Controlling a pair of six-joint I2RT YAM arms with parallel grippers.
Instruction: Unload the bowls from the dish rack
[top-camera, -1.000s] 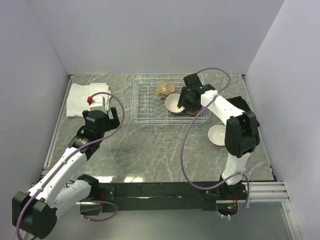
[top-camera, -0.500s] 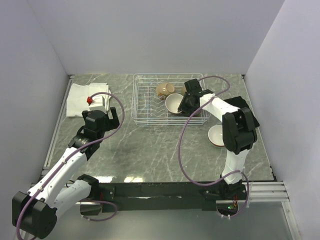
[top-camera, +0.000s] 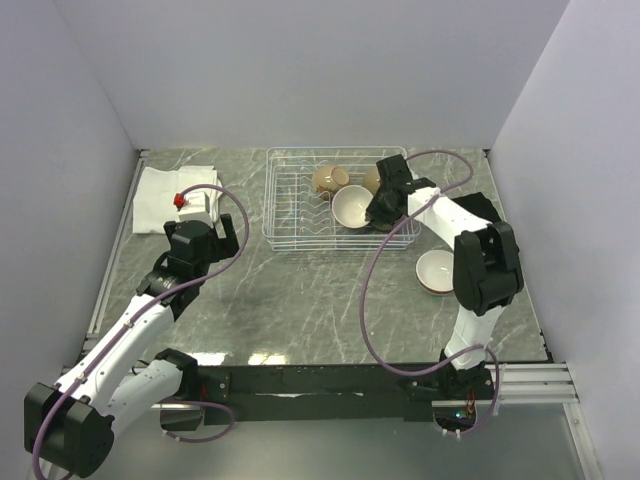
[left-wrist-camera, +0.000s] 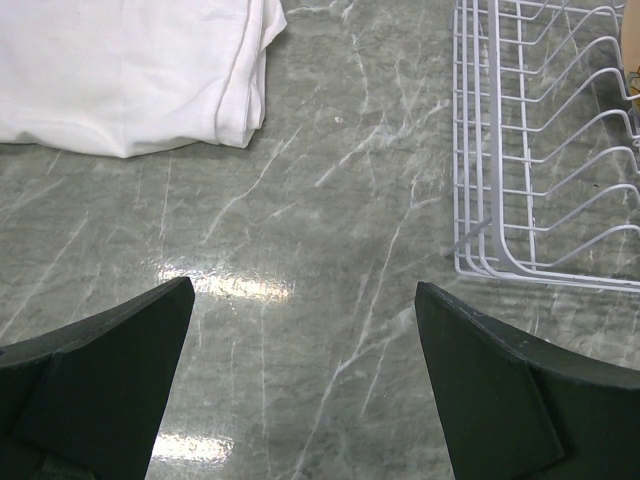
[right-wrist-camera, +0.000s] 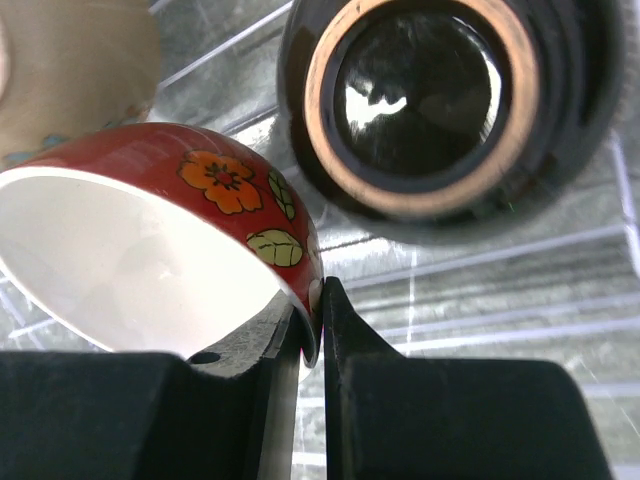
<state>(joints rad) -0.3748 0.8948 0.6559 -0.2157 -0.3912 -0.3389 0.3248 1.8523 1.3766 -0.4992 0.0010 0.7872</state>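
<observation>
The left pincer (top-camera: 207, 236) hangs over the grey marbled tabletop (top-camera: 300, 300), just to the left of the rack. Its jaws are spread wide with nothing between them, as its own wrist view shows (left-wrist-camera: 300, 385). To the right, a brown-rimmed bowl (top-camera: 436, 271) with a cream inside sits upright on the tabletop. It lies just beyond the near right corner of the dish rack (top-camera: 290, 215) and outside it.

Farther back, the dish rack stands mid-table, and its near left corner (left-wrist-camera: 520, 150) shows in the left wrist view. The right pincer (top-camera: 383, 205) reaches into its right half. In the right wrist view that pincer (right-wrist-camera: 312, 330) is clamped on the rim of the dark red bowl (right-wrist-camera: 230, 190), one finger inside against the white interior and one outside. This bowl (top-camera: 351, 207) bears orange flowers and green leaves and sits tilted among the tines. Just beside it a black-brown bowl (right-wrist-camera: 430, 100) rests on the wires, its foot ring towards the camera. A tan bowl (top-camera: 328, 179) lies at the back of the rack, and a second tan bowl (top-camera: 372, 178) is beside it.

A folded white cloth (top-camera: 165, 195) lies at the far left, well apart from the rack.
</observation>
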